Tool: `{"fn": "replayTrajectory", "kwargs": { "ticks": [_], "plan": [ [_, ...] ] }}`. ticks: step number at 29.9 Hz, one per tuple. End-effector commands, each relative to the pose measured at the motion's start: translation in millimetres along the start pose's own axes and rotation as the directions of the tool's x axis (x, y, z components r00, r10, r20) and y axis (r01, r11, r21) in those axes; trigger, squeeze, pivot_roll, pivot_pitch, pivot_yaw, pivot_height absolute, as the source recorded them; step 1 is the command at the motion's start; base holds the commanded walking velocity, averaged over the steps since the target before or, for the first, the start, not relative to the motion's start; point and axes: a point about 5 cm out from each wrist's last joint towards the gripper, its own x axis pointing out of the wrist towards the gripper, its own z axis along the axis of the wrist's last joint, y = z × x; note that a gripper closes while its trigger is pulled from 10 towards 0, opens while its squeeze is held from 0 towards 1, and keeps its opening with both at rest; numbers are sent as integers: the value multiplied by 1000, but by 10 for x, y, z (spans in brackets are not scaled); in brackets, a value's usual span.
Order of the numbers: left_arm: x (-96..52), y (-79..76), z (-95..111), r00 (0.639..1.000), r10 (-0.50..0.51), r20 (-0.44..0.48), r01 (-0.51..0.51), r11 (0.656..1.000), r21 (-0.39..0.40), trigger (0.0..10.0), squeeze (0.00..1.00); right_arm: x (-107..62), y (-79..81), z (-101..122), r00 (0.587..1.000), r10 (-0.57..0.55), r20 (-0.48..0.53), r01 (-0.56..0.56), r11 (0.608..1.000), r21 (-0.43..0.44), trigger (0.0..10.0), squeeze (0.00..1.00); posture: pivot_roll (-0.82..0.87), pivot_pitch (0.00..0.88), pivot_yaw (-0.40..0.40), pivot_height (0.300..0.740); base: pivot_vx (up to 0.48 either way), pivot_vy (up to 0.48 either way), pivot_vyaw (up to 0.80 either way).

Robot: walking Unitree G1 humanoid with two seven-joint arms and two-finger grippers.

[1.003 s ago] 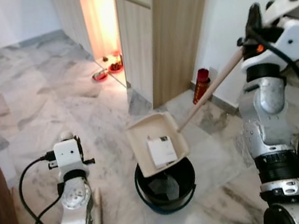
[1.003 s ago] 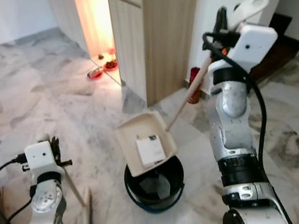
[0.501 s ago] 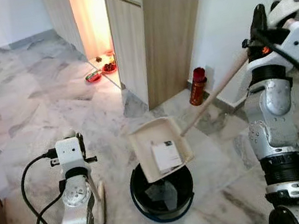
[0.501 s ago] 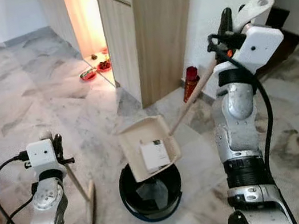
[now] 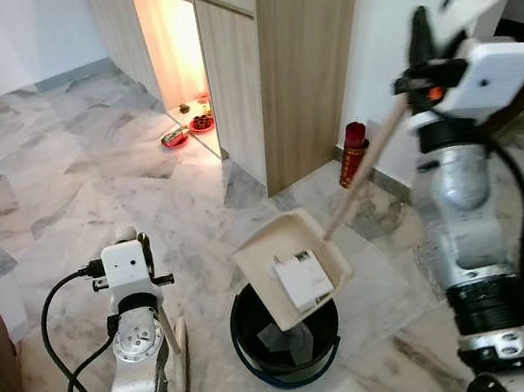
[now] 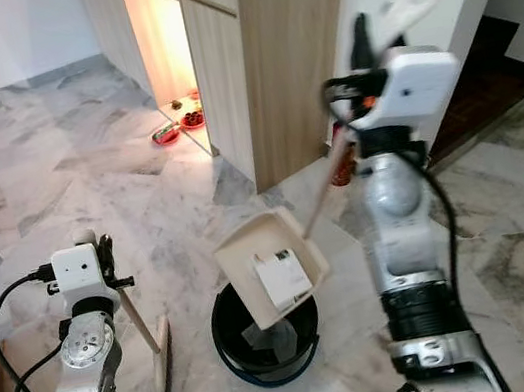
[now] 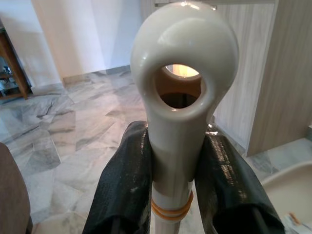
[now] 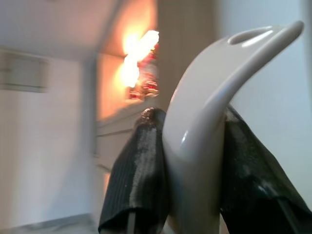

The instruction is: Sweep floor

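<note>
The right gripper (image 8: 195, 161), raised at the upper right of the frame, is clamped on the white looped end of the long wooden-handled cream dustpan (image 5: 292, 266). The dustpan tilts just above the round black bucket (image 5: 287, 339) at lower centre; a white paper packet (image 5: 302, 280) lies in the pan, and pale scraps sit in the bucket. At lower left the left gripper (image 7: 170, 180) pinches the white ringed handle top of the short broom (image 6: 157, 351), whose head rests on the grey marble floor (image 5: 68, 190). Behind, a red bottle (image 5: 352, 152) stands by the wooden cabinet (image 5: 302, 47), with red bowls (image 5: 189, 128) in the lit opening.
</note>
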Motion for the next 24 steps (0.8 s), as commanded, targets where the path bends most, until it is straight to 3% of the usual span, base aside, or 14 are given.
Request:
{"fn": "replayTrajectory", "kwargs": {
  "ticks": [1,11,20,24],
  "plan": [
    [38,-11,100,999,-8,51,9,1000,-8,10000,0,24,102,185,994,35,99,-37,999,17,10000,0,-8,0,-36,740,0,0,0],
    [31,-5,95,999,-4,53,5,1000,-15,10000,0,-85,539,287,973,167,162,-173,985,22,10000,0,-3,0,-42,740,0,0,0],
    [24,-23,100,998,-8,57,9,1000,-20,10000,0,-150,674,316,957,228,182,-228,973,-17,10000,0,-2,0,-45,740,0,0,0],
    [25,-23,100,998,-8,57,10,1000,-22,10000,0,-169,719,353,943,258,209,-247,966,-81,10000,0,-5,0,-44,740,0,0,0]
  ]
}}
